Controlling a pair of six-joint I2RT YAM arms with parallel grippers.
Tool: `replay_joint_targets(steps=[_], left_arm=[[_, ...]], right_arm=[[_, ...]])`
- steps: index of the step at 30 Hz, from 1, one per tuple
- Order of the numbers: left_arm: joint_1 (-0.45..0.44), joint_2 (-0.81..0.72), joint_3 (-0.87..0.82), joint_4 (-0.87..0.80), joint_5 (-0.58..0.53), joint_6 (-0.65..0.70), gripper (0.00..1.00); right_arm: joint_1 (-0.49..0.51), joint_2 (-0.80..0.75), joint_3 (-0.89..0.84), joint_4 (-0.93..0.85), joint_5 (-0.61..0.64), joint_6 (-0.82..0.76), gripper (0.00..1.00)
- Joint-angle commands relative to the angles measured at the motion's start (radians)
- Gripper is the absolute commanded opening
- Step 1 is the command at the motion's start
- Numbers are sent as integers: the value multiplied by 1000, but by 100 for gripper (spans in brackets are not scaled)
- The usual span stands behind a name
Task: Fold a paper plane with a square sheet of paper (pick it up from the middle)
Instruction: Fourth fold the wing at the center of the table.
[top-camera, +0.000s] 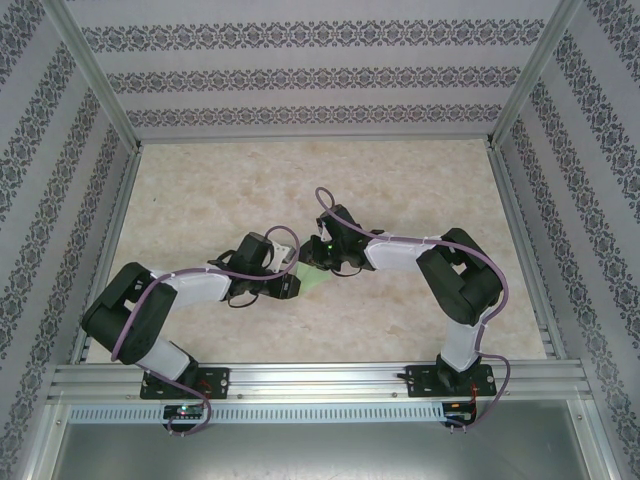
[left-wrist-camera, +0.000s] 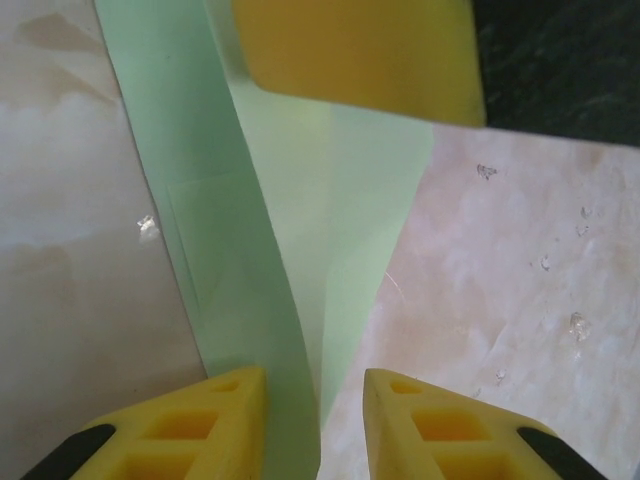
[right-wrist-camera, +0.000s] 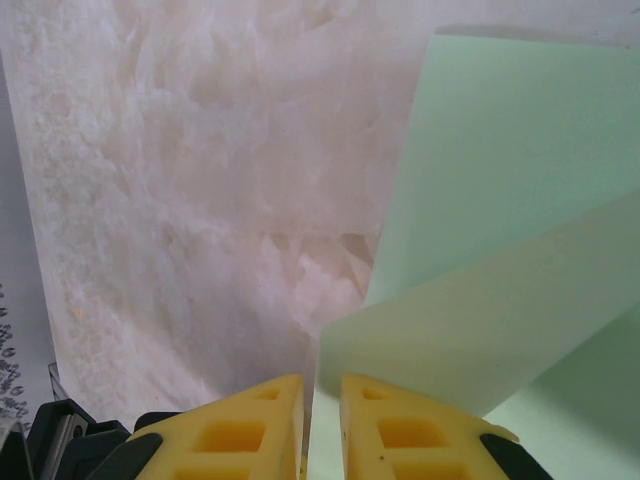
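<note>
The pale green sheet of paper (top-camera: 318, 284) lies creased on the table between the two arms. In the left wrist view one flap of the sheet (left-wrist-camera: 230, 230) stands up and runs between the yellow fingers of my left gripper (left-wrist-camera: 315, 375). These are apart and do not pinch it. My right gripper (right-wrist-camera: 322, 380) is part open at an edge of the paper (right-wrist-camera: 500, 180), whose flaps rise to its right. One yellow finger (left-wrist-camera: 360, 50) of the right gripper shows at the far end of the sheet. From above, the left gripper (top-camera: 293, 272) and right gripper (top-camera: 322, 262) meet over the paper.
The marble-patterned table (top-camera: 400, 190) stretches behind and beside the arms. Patterned walls (top-camera: 300, 60) and aluminium rails (top-camera: 520, 230) enclose it on three sides. Both arm bases sit on the near rail (top-camera: 320, 378).
</note>
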Motion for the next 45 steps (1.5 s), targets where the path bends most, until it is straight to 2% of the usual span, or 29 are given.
replay_joint_targets(steps=[1,12,22,29,36,42,45], left_arm=[[-16,13,25,-10,-22,32,32],[-36,25,44,-48,-89,52,29],[-49,40,48,-49,-111,58,19],[-50,32,43,-42,-123,60,8],[-41,32,49,-2,-41,39,1],[-7,64,40,71,80,-17,1],[8,73,37,65,85,-20,1]], right_arm=[[-4,-16,27,22,-6,3,18],[-2,-17,28,21,-9,1,18],[-2,-21,30,13,-6,-2,18],[-2,-18,32,2,1,-9,18],[-11,-25,31,-11,2,-27,20],[-17,-23,30,-10,-13,-32,20],[-19,-24,14,2,0,-26,20]])
